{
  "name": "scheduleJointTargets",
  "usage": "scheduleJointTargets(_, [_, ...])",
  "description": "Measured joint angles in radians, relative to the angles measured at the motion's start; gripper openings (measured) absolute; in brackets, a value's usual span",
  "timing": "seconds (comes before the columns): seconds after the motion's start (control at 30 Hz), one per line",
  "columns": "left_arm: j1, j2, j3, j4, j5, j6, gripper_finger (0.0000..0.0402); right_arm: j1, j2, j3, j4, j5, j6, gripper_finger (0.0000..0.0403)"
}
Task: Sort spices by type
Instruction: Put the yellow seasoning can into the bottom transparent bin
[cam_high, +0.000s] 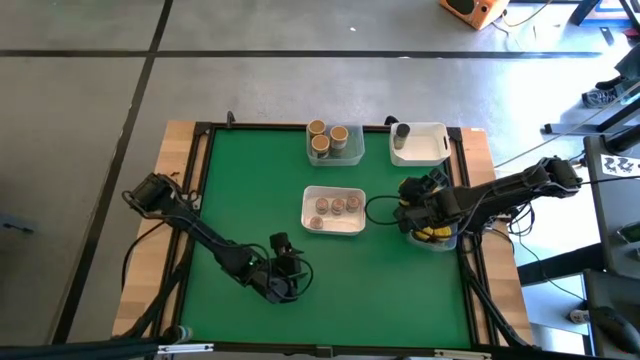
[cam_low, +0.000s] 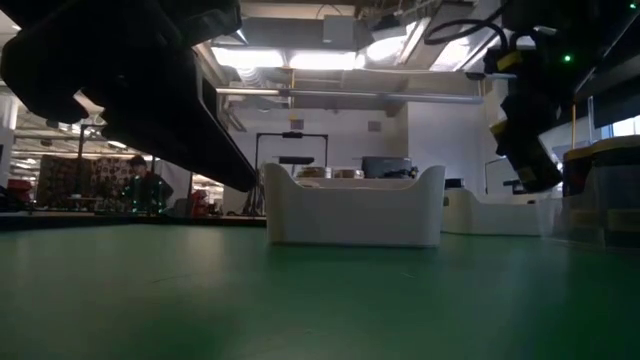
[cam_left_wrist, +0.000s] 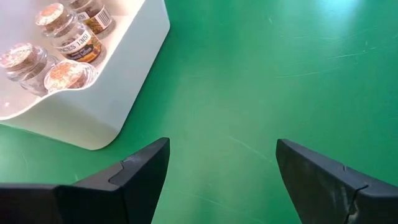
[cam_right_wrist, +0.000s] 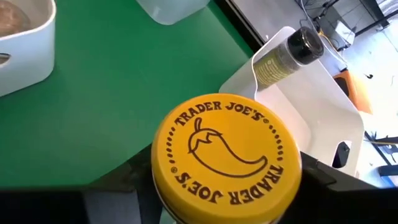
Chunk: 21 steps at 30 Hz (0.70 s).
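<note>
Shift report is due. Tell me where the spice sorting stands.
Looks done: three tan-lidded jars sit in the clear tray, several jars in the middle white tray, one dark-lidded jar in the far white tray. In hand: the right gripper is shut on a yellow-lidded jar over the right-edge tray. Left: placing it. The left gripper waits open.

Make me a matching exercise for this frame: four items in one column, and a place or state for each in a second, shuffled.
Items
1. left pincer
2. right pincer
3. dark-lidded jar
4. tan-lidded jars

Places or states
A. in the clear tray at the table's far edge
B. open over bare green mat
C. standing in the far right white tray
D. shut on the yellow-lidded jar

Pairs: 1-B, 2-D, 3-C, 4-A
</note>
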Motion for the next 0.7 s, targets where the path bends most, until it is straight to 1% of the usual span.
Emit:
scheduleJointTargets(0.37, [0.000,0.000,0.000,0.000,0.000,-0.001,0.0292,0.001,-0.001,0.003,-0.037,-0.047,0.013,0.0224])
scheduleJointTargets(0.7, [0.000,0.000,0.000,0.000,0.000,-0.001,0.0292,0.001,0.000,0.043,-0.167,-0.122,0.034,0.0225])
